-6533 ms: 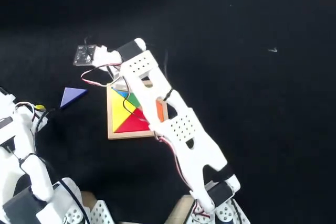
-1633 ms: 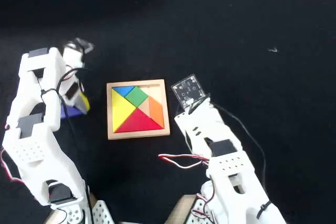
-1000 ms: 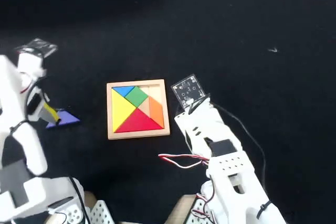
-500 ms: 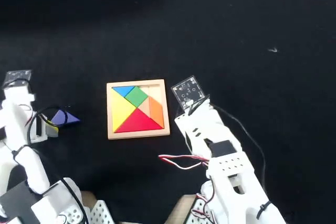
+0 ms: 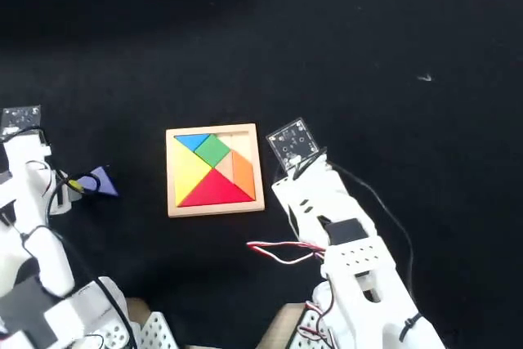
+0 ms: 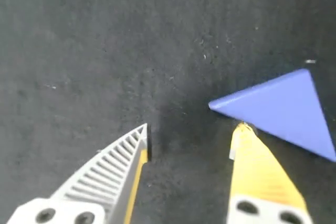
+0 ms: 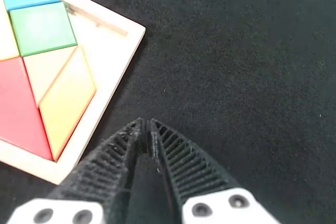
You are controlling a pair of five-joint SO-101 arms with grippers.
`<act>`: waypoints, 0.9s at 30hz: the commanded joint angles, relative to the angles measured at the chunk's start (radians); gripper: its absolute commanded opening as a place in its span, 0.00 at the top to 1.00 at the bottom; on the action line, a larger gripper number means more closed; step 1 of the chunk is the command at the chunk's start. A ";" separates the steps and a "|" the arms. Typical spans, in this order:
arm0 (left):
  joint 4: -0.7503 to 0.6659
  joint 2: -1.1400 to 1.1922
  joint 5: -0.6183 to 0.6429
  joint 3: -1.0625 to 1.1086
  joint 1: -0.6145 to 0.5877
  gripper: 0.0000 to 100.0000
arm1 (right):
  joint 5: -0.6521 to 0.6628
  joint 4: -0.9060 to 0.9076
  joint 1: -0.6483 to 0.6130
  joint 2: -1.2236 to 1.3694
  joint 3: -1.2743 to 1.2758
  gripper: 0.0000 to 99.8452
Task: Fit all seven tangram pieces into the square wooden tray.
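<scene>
With the left gripper (image 6: 192, 128) part open, empty, pushing the flat violet-blue triangle (image 6: 283, 111) round with one fingertip.

Square wooden tray (image 5: 215, 211), lying flat, holds six flat pieces edge to edge: blue triangle (image 5: 192, 141), green square (image 5: 213, 151), yellow triangle (image 5: 189, 174), red triangle (image 5: 216, 190), pale triangle (image 5: 223, 167) and orange parallelogram (image 5: 243, 170). One corner slot is bare. The purple triangle (image 5: 102, 181) lies flat outside the tray, at one fingertip of my left gripper (image 6: 192, 129).
</scene>
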 commanded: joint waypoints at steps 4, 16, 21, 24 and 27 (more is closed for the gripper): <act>-0.011 0.186 0.017 -0.176 -0.056 0.74 | -0.002 -0.015 0.011 -0.022 -0.004 0.99; 0.077 0.269 0.169 -0.321 0.042 0.74 | -0.002 -0.015 0.009 -0.022 -0.004 0.99; 0.164 0.272 0.244 -0.423 0.107 0.74 | -0.002 -0.015 0.009 -0.022 -0.004 0.99; 0.167 0.279 0.267 -0.444 0.157 0.74 | -0.002 -0.015 0.009 -0.022 -0.004 0.99; 0.166 0.279 0.269 -0.444 0.222 0.74 | -0.002 -0.015 -0.006 -0.022 -0.004 0.99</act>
